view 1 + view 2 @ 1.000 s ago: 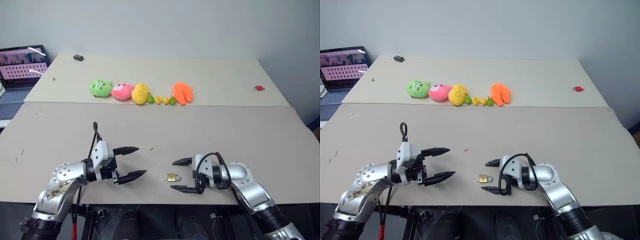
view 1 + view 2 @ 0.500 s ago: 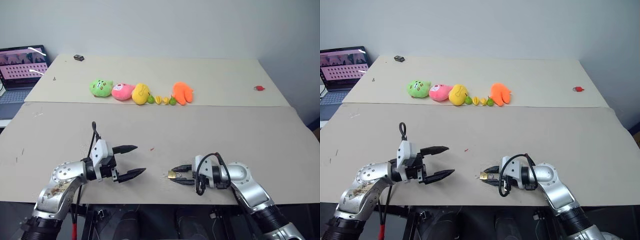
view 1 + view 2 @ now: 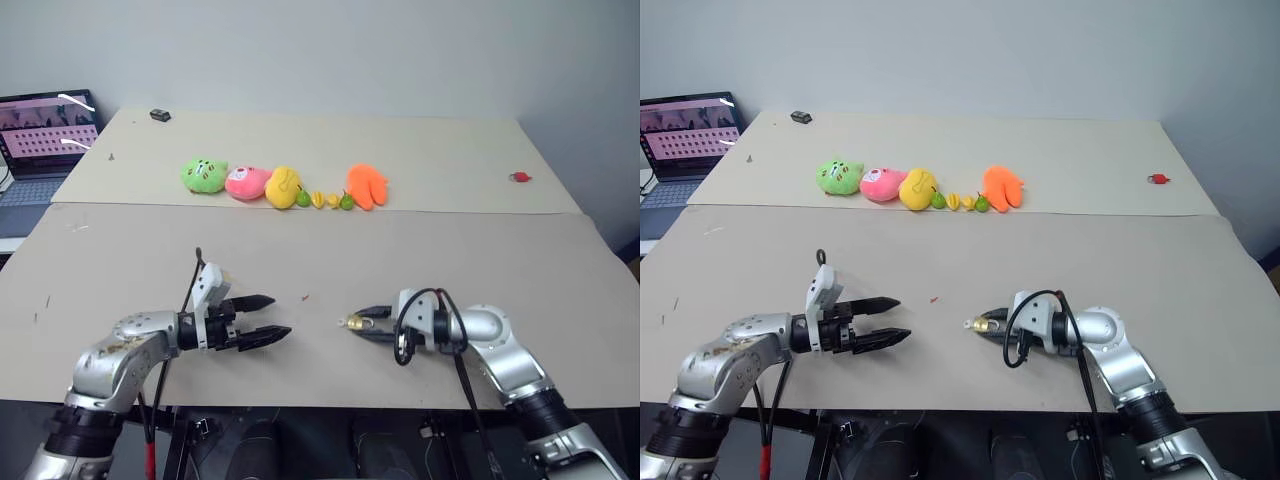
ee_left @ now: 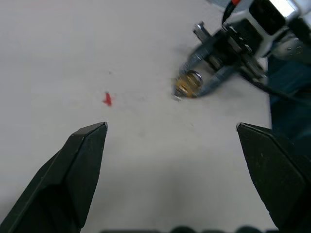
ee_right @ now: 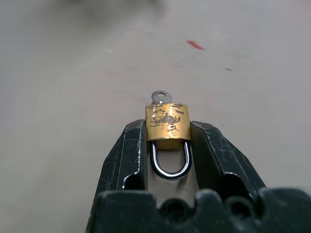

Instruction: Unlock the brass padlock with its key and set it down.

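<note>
We see the padlock (image 5: 167, 126) between the right tool's (image 3: 985, 327) fingertips above the near bench (image 3: 330, 260), key (image 5: 160, 97) at its far end, shackle toward the wrist. The left tool (image 3: 268, 318) faces it from the left, well apart. Behind, on the far bench (image 3: 420, 150), toys (image 3: 280, 186) lie in a row; a small item (image 3: 518, 177) lies right, a laptop (image 3: 45, 130) far left.

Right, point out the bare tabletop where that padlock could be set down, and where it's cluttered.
Free: the front table between the left gripper and the right gripper holding the brass padlock, plus the stretch right of that arm. Crowded: the plush toy row on the back table. A small red item sits far right.
</note>
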You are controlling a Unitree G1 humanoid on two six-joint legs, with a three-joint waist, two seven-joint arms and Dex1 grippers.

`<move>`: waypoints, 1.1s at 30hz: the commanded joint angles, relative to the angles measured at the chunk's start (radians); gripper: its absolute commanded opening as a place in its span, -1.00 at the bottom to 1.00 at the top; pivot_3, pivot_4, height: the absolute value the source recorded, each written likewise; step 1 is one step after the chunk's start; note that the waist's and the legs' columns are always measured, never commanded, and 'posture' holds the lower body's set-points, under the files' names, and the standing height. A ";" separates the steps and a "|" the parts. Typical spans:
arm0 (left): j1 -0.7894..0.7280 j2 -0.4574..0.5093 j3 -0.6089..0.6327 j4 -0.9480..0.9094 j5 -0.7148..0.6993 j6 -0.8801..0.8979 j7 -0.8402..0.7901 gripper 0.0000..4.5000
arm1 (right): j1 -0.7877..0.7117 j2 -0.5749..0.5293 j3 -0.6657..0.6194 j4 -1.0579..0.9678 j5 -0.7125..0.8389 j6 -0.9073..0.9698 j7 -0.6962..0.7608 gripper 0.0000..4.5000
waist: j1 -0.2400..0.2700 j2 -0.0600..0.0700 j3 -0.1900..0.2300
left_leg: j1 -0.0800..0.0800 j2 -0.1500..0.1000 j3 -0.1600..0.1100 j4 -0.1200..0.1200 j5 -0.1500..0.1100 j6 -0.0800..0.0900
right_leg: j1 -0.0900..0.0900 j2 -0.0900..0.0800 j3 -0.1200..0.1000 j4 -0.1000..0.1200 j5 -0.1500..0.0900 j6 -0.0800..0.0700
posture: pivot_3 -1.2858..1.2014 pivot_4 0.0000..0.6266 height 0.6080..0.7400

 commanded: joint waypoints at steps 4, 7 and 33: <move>-0.071 -0.020 0.015 0.025 -0.154 0.283 0.070 1.00 | -0.065 -0.037 0.026 -0.019 -0.120 -0.197 -0.014 -0.60 | -0.003 0.000 0.000 | 0.000 0.000 -0.001 0.000 0.000 0.000 | 0.000 0.000 0.000 0.000 0.000 0.000 | 0.03 -0.52 0.65; -0.091 -0.043 0.018 0.060 -0.157 0.321 0.098 1.00 | -0.088 -0.030 0.037 -0.052 -0.129 -0.213 -0.018 -0.60 | -0.008 0.000 0.000 | 0.001 0.000 -0.001 0.000 0.000 0.000 | 0.000 0.000 0.000 0.001 0.000 0.000 | 0.03 -0.52 0.65; -0.140 -0.230 0.064 0.064 -0.159 0.318 0.241 1.00 | -0.160 -0.022 0.027 -0.203 -0.019 -0.095 0.039 -0.60 | 0.001 0.000 0.000 | 0.000 -0.001 -0.001 0.000 0.000 -0.001 | 0.001 0.000 0.000 0.001 0.001 -0.001 | 0.03 -0.52 0.65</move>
